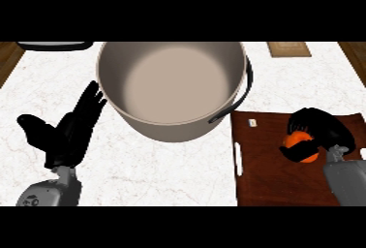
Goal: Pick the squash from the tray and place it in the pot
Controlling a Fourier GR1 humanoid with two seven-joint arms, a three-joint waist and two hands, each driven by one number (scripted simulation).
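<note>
squash [297, 141] shows as an orange patch inside the right hand [318, 133], whose black fingers curl over and around it so that only part of its near-left side is seen. the hand and squash are over the right part of the brown tray [268, 164]; whether the squash touches the tray or is lifted off it cannot be told. the tray lies at the right of the white marbled surface [157, 169], with a pale slot along its left edge. just beside the tray's upper left corner stands the pot [172, 77], large and beige, its inside bare and a dark handle running down its right side. the squash is apart from the pot, to its lower right. on the far side of the pot, at the view's left, the left hand [68, 133] rests with fingers straight and pointing up, holding nothing.
</note>
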